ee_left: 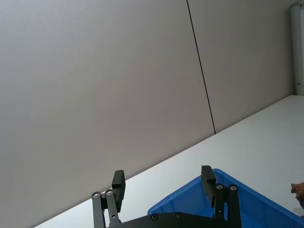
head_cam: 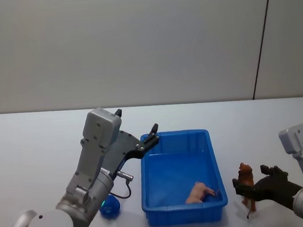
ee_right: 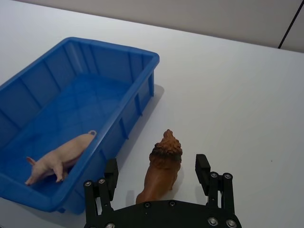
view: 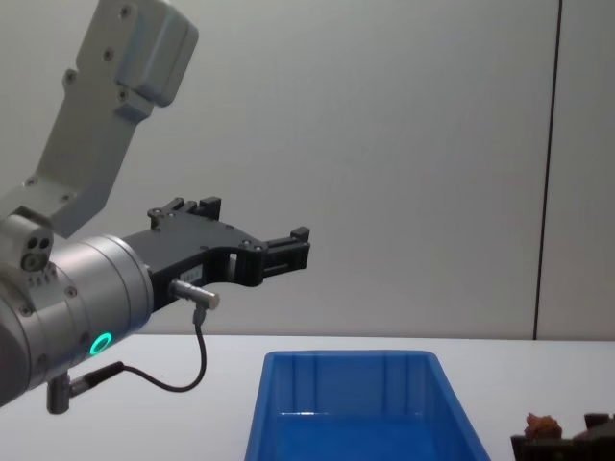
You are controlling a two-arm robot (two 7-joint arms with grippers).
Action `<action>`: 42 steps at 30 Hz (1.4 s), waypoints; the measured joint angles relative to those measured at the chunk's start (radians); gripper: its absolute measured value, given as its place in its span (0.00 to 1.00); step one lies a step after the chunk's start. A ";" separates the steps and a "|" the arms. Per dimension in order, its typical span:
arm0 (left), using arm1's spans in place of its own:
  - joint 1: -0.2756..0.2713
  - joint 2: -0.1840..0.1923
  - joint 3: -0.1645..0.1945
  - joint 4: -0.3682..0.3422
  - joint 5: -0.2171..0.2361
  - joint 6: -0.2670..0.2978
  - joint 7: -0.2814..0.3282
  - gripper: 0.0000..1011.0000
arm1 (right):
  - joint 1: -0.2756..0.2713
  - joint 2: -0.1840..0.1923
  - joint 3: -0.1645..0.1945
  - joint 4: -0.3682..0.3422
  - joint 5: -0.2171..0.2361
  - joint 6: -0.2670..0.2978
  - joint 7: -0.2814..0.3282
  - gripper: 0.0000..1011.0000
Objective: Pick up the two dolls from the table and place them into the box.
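Lion figure [ee_right: 162,172], brown, stands on the table [head_cam: 40,152] just right of the box [head_cam: 176,134], between the right gripper [ee_right: 156,165]'s spread fingers, touching neither. Blue ball toy [head_cam: 110,207] lies left of the box. Left gripper [ee_left: 162,176] hangs above the box's far left corner, fingers apart, empty. 1 pink pig [head_cam: 201,192] lies inside the box.

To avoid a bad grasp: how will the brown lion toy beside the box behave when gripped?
The brown lion stands upright on narrow legs, so a sideways nudge would probably tip it. Its moulded body looks stiff, so it should keep shape when the open right gripper closes.
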 joint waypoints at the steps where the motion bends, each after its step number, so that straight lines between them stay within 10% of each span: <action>1: 0.000 0.000 0.000 0.000 0.000 0.000 0.000 0.99 | 0.003 -0.002 -0.001 0.007 0.000 0.004 -0.002 0.99; 13: 0.000 0.000 0.000 0.000 0.000 0.000 0.000 0.99 | 0.018 -0.018 -0.014 0.051 -0.010 0.035 0.004 0.95; 32: 0.000 0.000 0.000 0.000 0.000 0.000 0.000 0.99 | 0.024 -0.035 -0.025 0.069 -0.015 0.055 -0.031 0.38; 42: 0.000 0.000 0.000 0.000 0.000 0.000 0.000 0.99 | 0.022 -0.039 -0.023 0.058 -0.016 0.030 -0.077 0.33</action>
